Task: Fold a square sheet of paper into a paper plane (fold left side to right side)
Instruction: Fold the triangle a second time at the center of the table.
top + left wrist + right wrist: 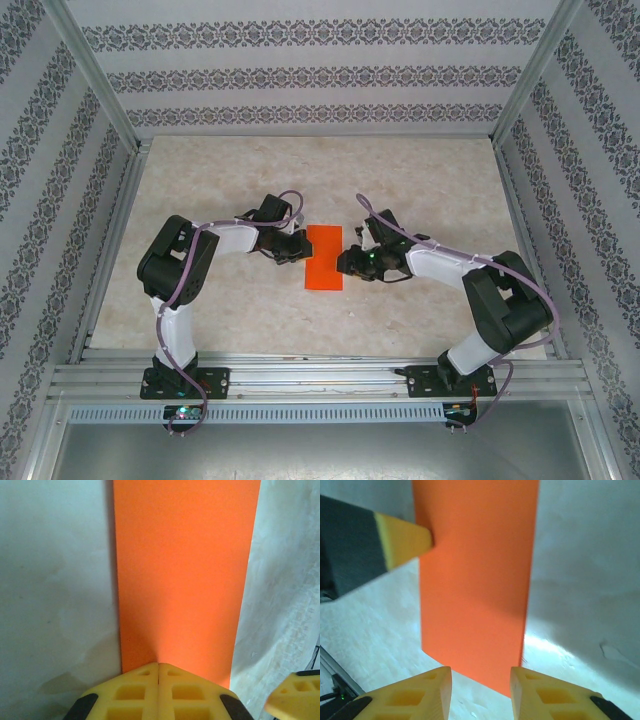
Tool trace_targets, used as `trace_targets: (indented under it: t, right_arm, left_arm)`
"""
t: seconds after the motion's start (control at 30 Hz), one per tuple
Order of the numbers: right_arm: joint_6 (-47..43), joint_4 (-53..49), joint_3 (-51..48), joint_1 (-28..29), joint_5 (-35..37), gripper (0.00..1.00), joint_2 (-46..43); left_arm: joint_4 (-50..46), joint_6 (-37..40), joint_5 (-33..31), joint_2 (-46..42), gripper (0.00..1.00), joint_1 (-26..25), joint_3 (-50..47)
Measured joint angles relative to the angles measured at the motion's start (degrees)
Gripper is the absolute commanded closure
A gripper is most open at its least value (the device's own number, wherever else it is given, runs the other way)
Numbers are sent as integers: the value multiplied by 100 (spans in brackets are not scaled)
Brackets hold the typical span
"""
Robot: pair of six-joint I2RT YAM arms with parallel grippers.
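Note:
The square sheet of paper (324, 257) lies flat mid-table as a narrow bright orange rectangle, folded over. My left gripper (300, 245) is shut, and its yellow fingertips (150, 672) rest together over the paper's (185, 570) left edge. My right gripper (346, 262) sits just right of the sheet. In the right wrist view it (481, 672) stands open, with the paper's (475, 580) near edge just beyond the fingertips and nothing between them. In that same view the left gripper (405, 540) touches the left edge.
The table (420, 180) is pale and marbled, fenced by aluminium rails and patterned walls. A metal rail (320, 375) runs along the near edge by the arm bases. One yellow finger of the right gripper (295, 695) shows at the bottom right of the left wrist view.

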Motion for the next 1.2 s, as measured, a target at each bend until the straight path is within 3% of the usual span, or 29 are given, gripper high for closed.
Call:
trace_targets:
  t: [0.6,1.07,1.2]
  right_arm:
    - [446,275,-35,227,-122,62,518]
    - [723,817,-109,210,-323,70,516]
    - [745,942,-109,168,-402,65,516]
  left_arm:
    - [0,0,-46,-13,100,-24,-4]
    - [0,0,-44,-15,100,-24,-4]
    - [0,0,-46,-15,100,-24,-4]
